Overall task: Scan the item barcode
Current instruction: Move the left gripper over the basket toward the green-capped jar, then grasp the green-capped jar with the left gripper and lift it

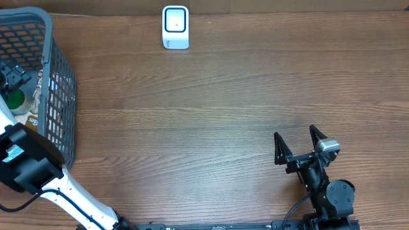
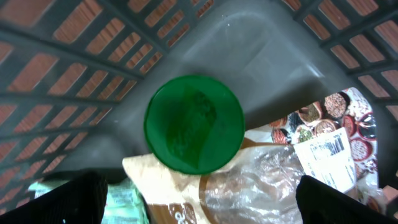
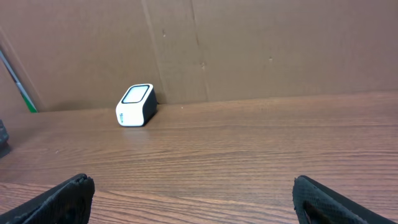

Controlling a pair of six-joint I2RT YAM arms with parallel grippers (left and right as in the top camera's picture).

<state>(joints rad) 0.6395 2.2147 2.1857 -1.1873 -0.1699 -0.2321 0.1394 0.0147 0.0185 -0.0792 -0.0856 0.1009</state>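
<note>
Grey mesh basket (image 1: 61,96) stands at the desk's (image 1: 211,108) left edge; the wood surface to its right lies open as far as the white scanner (image 1: 175,27) at the far edge. Left jaws hang wide open inside the basket above a round green lid (image 2: 194,124) and a clear food packet (image 2: 261,180) with a white barcode label (image 2: 326,152), print unreadable. Right jaws stand open, holding nothing, near the front edge.
</note>
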